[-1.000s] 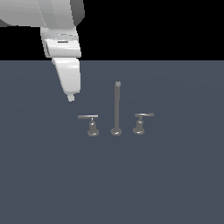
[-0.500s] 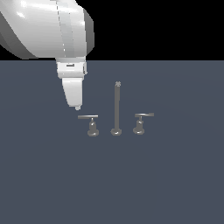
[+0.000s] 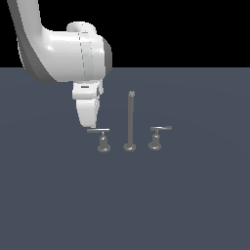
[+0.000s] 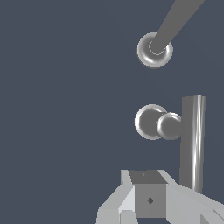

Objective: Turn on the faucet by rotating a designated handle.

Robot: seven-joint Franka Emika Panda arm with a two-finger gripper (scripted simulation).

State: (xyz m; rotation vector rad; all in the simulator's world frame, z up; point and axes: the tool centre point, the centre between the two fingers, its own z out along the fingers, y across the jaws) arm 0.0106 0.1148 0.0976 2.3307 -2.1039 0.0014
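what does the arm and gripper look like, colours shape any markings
The arm is glossy white with rounded, bulbous links and a grey band along its rear edge and joint seams. The gripper is a white tapered block under a squarer white wrist piece with a small dark slot. In the wrist view its fingers look grey and faceted, with a tiny diamond mark. No cables show.

A flat, dark slate-blue floor [image 3: 58,205] fills the lower part of the exterior view — plain, even in tone, with no marks or seams to be seen. Above it lies a black backdrop [image 3: 185,29], meeting the floor along one straight, level line across the whole picture. In the wrist view the same slate-blue surface [image 4: 61,87] spreads behind everything — smooth and unbroken, a touch darker toward one corner.
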